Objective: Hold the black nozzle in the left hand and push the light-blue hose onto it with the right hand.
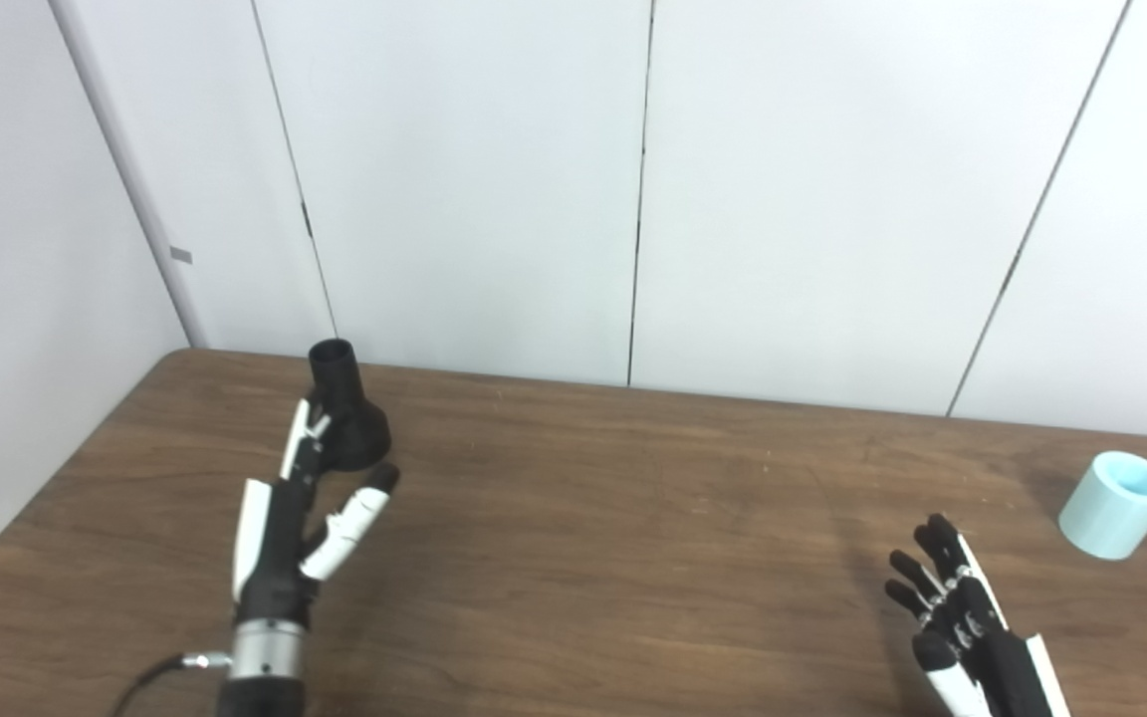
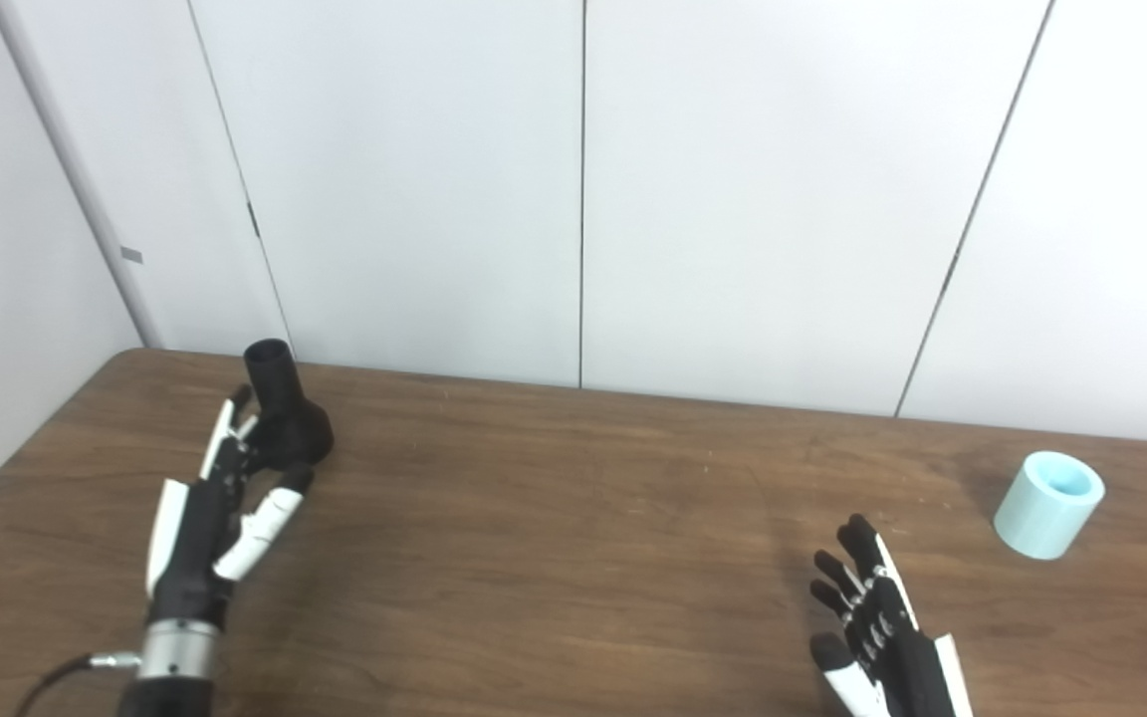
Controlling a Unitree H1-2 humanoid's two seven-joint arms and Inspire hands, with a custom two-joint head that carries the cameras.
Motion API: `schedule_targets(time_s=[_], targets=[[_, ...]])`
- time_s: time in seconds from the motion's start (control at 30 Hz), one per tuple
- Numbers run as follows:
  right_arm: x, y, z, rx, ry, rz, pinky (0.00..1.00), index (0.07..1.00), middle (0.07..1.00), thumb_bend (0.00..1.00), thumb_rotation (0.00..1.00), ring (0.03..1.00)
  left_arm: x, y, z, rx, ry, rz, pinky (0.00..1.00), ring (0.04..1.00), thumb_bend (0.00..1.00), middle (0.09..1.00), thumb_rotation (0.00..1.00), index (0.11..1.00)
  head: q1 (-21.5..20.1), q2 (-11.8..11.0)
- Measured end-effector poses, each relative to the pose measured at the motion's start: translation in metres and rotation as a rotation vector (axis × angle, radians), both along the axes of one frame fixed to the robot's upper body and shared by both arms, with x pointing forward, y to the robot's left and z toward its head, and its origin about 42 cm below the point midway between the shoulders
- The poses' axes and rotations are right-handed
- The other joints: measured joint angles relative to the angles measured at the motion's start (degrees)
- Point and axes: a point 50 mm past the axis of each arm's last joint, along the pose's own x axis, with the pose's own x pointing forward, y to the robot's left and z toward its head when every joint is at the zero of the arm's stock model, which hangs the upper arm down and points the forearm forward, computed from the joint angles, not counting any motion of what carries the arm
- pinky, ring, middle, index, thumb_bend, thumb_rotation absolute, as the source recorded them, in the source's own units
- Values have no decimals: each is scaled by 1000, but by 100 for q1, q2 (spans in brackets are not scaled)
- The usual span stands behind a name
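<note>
The black nozzle (image 1: 344,403) stands upright near the table's far left, narrow neck up and wide base down. My left hand (image 1: 307,503) is open just in front of it, fingers stretched beside the base on its left and thumb apart on the near side; I cannot tell whether it touches the nozzle. The light-blue hose piece (image 1: 1117,503), a short hollow cylinder, stands upright at the far right. My right hand (image 1: 952,607) is open, fingers spread, low at the front right, well short of the hose and to its left.
The brown wooden table (image 1: 613,518) spans the view, with its left edge and rounded far-left corner near the nozzle. White wall panels (image 1: 494,179) rise right behind the table's back edge.
</note>
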Motion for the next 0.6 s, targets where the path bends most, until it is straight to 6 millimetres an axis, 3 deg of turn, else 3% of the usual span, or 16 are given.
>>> schedule_targets(time_s=[0.13,0.37,0.6], targets=[[1,2,0,0,0,1,881,967,961,805,702,903,10,12,-8,-38,19,41,775,909,689,892,682,956,26,0],[1,2,0,1,0,1,886,966,959,800,700,902,31,36,-5,-51,28,102,905,937,708,899,690,948,53,26],[1,2,0,1,0,2,890,966,959,798,699,900,48,42,-6,-25,60,110,913,944,689,899,677,958,97,61]])
